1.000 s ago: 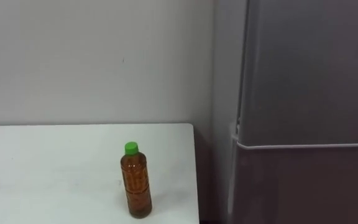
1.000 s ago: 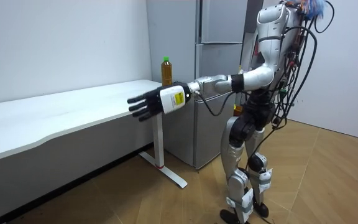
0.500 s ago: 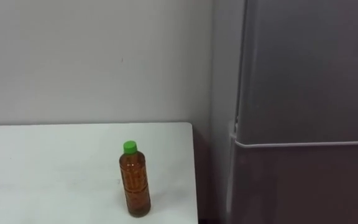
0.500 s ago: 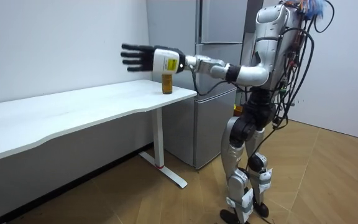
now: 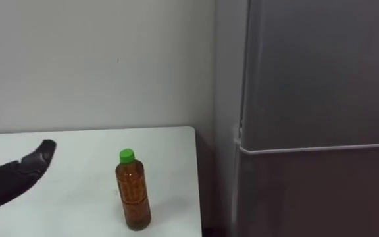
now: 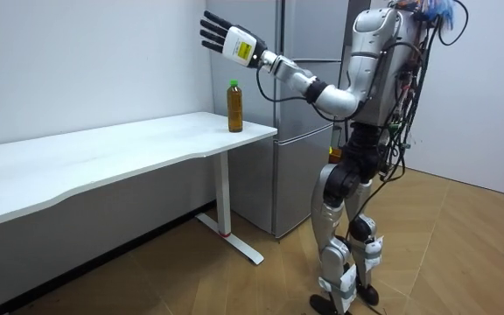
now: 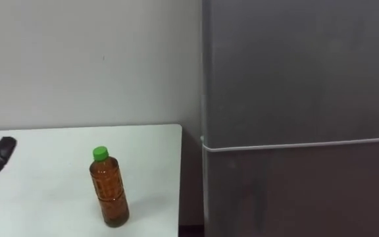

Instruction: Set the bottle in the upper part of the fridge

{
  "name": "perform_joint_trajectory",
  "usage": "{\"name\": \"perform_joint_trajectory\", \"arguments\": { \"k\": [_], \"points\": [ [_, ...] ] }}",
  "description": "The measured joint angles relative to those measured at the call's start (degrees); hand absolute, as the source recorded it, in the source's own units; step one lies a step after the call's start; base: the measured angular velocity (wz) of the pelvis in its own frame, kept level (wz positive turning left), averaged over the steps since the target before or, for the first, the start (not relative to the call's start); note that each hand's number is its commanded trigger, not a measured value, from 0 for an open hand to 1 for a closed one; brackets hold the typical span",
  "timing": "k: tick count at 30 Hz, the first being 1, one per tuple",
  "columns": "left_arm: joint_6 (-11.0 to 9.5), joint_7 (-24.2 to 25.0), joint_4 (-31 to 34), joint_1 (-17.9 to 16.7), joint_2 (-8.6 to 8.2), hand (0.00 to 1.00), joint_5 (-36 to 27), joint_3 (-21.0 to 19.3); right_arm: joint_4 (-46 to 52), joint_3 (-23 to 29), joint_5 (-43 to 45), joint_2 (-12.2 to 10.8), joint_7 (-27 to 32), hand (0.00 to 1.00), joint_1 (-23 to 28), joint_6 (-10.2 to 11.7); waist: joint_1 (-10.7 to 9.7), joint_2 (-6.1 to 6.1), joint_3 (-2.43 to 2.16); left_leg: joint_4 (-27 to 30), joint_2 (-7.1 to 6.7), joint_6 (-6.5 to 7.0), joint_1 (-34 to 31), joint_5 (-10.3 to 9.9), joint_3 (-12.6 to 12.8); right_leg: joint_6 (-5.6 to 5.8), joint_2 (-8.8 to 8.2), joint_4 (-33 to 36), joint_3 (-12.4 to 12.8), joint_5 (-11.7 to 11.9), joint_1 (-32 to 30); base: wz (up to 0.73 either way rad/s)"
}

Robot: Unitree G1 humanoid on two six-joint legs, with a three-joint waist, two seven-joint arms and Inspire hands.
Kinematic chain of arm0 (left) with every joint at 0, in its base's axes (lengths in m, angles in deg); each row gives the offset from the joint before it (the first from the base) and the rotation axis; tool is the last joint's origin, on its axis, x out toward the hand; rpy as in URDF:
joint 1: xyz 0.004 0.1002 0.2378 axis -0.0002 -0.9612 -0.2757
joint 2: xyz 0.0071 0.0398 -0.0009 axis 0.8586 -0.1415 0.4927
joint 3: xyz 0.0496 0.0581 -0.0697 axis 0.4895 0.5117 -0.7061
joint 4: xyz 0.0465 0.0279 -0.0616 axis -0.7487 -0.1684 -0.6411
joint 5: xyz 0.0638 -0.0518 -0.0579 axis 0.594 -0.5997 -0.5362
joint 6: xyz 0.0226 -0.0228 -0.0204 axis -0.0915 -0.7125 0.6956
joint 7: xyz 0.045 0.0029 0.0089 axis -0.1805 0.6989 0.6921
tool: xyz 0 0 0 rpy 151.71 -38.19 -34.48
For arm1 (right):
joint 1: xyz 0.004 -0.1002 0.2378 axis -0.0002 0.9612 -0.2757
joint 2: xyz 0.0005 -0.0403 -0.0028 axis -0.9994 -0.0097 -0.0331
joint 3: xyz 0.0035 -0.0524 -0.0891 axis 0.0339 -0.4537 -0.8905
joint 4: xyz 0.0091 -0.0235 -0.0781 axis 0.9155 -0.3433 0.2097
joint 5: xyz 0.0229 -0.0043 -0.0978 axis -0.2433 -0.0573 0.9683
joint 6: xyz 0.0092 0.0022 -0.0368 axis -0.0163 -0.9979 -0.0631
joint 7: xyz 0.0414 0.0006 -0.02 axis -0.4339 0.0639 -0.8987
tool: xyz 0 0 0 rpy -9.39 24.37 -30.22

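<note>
Since the earlier frame, the left robot hand (image 6: 226, 39) had swung up from the height of the surface's edge to well above the bottle (image 6: 235, 106), and its dark fingers (image 5: 20, 172) had come into the left eye view from the left. The bottle itself had not moved; the slight shift of the eye views was the camera's own.

The robot hand was open, fingers straight and spread, holding nothing. The bottle stood upright near the right end of the white surface (image 5: 64, 148), apart from the fingers and a short way from the grey fridge (image 5: 321, 99), whose upper door (image 7: 295, 66) was closed. The robot stood before the fridge, at the surface's end.

The task looked barely begun: this was the reach, with no grasp yet. The next move would call for lowering the robot hand beside the bottle and curling the fingers round its body without tipping it. The upper door would also need opening before the bottle could go in.
</note>
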Motion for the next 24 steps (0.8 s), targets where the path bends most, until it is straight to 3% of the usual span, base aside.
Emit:
{"name": "perform_joint_trajectory", "arguments": {
  "k": [6, 17, 24],
  "points": [
    [0.6, 7.0, 2.8, 4.6, -0.11, 0.00, -0.6, 4.3, -1.1, -1.4, -0.1, 0.0, -0.5, 0.00, -1.6, -0.3, -0.3, 0.09, 0.00, -0.1, 0.06, 0.00, 0.1, 0.0, 0.5, 0.00, -0.02, 0.0, 0.1, 0.0, 0.0, -0.02],
    [4.6, 17.5, 2.8, 4.7, -0.60, 0.00, -1.4, 9.9, -2.9, -2.7, 0.2, 0.1, -0.8, 0.00, -3.9, -0.7, -2.6, 0.37, 0.01, -0.1, 0.11, -0.01, 0.0, 0.0, 0.8, 0.00, 0.01, 0.0, 0.5, 0.0, -0.3, -0.01],
    [4.9, 21.4, 2.7, 7.0, -0.55, 0.00, -3.4, 13.7, -2.8, -4.1, 0.1, 0.4, -0.8, 0.00, -4.4, -0.6, -3.6, 0.56, 0.17, 0.2, 0.12, 0.00, 0.3, 0.0, 1.2, 0.00, -0.13, 0.0, 0.0, 0.0, -0.1, 0.00]
  ]
}}
